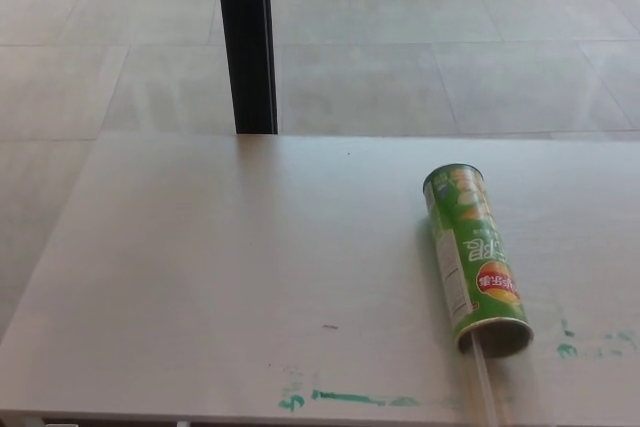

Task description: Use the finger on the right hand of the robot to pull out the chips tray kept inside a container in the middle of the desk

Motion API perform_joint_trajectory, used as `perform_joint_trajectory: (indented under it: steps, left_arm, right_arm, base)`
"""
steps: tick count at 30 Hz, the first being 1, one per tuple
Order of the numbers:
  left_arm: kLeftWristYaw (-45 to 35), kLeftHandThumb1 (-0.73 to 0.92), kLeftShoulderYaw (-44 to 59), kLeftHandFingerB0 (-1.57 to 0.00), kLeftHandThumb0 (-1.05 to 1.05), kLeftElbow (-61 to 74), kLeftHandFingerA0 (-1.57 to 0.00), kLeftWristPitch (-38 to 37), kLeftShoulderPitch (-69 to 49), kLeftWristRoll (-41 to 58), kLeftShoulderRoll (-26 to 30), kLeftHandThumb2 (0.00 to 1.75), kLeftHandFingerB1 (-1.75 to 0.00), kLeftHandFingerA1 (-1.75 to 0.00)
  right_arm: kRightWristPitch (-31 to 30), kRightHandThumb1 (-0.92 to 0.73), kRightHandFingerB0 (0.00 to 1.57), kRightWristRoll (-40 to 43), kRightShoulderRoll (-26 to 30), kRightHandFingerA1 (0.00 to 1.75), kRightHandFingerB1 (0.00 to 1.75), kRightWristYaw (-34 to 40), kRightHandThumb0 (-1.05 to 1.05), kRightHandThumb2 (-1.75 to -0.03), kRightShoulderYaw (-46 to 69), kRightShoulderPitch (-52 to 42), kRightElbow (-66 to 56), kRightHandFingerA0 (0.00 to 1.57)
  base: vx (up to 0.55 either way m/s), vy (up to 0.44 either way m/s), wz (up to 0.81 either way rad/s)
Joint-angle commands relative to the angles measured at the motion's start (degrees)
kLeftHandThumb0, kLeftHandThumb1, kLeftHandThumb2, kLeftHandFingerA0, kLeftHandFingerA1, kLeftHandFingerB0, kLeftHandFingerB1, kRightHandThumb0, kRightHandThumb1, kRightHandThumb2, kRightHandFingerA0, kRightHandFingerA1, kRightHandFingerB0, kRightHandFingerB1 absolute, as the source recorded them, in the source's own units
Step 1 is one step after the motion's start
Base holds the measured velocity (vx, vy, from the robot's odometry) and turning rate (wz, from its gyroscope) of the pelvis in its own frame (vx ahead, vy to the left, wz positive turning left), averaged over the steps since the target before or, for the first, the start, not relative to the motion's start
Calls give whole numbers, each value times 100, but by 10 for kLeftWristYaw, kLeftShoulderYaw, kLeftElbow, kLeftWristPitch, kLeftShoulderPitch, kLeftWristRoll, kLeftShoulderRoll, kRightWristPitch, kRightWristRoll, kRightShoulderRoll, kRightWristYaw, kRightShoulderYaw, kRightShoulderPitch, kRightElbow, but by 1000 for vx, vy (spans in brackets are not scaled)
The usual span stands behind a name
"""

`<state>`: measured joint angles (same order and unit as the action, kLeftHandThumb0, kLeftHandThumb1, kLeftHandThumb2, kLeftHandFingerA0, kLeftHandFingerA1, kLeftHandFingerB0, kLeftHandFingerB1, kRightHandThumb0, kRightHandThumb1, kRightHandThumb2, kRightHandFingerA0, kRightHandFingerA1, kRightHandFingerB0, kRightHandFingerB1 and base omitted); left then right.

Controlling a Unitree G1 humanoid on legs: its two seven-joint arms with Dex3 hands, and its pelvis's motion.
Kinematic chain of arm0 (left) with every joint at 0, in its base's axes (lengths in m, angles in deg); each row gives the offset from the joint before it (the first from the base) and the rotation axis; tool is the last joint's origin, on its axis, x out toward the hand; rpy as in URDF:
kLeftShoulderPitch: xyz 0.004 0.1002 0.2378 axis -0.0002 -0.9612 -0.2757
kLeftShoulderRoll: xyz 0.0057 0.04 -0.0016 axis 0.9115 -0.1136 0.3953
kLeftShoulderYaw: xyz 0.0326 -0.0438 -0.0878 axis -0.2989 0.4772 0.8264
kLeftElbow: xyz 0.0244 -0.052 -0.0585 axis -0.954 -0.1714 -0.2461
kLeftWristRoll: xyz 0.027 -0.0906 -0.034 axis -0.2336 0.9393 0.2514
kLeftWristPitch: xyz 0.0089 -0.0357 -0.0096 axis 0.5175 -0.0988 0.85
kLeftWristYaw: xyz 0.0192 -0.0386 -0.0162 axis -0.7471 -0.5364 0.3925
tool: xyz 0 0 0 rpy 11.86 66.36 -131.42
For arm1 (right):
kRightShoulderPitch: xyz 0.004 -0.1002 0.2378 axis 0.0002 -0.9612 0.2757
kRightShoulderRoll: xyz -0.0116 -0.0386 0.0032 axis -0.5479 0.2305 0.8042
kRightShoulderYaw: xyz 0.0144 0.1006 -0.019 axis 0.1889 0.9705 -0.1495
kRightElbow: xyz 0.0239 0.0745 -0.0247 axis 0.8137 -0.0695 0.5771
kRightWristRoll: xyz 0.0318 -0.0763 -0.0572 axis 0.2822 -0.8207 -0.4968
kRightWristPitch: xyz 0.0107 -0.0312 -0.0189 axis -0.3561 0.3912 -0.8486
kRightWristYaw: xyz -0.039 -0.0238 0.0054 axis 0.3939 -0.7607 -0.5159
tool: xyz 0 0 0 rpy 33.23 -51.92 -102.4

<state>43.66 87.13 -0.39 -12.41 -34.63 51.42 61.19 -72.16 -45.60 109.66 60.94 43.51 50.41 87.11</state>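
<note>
We see a green chips container (474, 259) lying on its side on a pale desk (220, 267); we place everything else by this can. Its closed end points away from us, toward the far edge of the desk, and its open mouth faces the near edge, tilted slightly to the picture's right. From that mouth a thin, pale, translucent strip (487, 382) juts out, touching the rim and running down to the bottom border of the picture; we take it for the edge of the chips tray, though we cannot tell more of its shape. Left of the can, near the front edge of the desk, lies a streak of green paint marks (350, 399), and more green smudges (568, 349) sit just right of the can's mouth. Far beyond the can and to its left, a black upright post (246, 42) rises behind the desk against a tiled floor (450, 57). Neither of our hands shows in the head view, so we cannot tell how their fingers stand
</note>
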Motion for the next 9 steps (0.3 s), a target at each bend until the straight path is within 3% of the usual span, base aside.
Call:
perform_joint_trajectory:
  steps: [1,2,3,4,5,6,7,9]
  left_arm:
    - [7,63,-2,-56,-27,-20,-62,-27,2,-9,5,59,-60,-70]
    - [7,63,-3,-57,-27,-29,-63,-32,5,-11,6,59,-60,-70]
    - [7,63,-4,-57,-27,-32,-63,-34,6,-11,6,59,-60,-70]
    - [8,63,-4,-58,-27,-38,-64,-33,10,-11,7,58,-60,-70]
    - [9,63,-3,-58,-26,-39,-64,-29,11,-10,7,58,-60,-70]
    - [2,63,2,-56,-26,-39,-62,-25,12,-2,5,58,-60,-70]
    - [2,64,6,-56,-24,-45,-63,-23,17,4,3,57,-59,-70]
    - [2,64,6,-56,-24,-46,-63,-24,18,4,3,57,-59,-70]
  right_arm:
    - [6,-53,12,53,-10,119,61,64,-29,-57,-2,15,75,83]
    - [2,-46,17,65,-18,113,61,68,-32,-75,0,16,65,85]
    - [3,-46,17,69,-17,113,61,70,-32,-75,-2,17,67,85]
    - [12,-53,22,54,-13,116,64,82,-31,-56,-19,16,82,79]
    - [15,-46,24,67,-20,112,63,75,-34,-73,-15,14,74,80]
    - [17,-54,23,72,-16,116,64,66,-27,-57,-20,14,82,78]
    - [14,-35,21,82,-14,99,61,59,-21,-88,-19,18,90,82]
    - [15,-35,21,85,-13,99,61,60,-21,-88,-22,18,92,82]
  base:
    - [0,0,0]
    - [0,0,0]
    - [0,0,0]
    - [0,0,0]
    - [0,0,0]
    - [0,0,0]
    - [0,0,0]
    - [0,0,0]
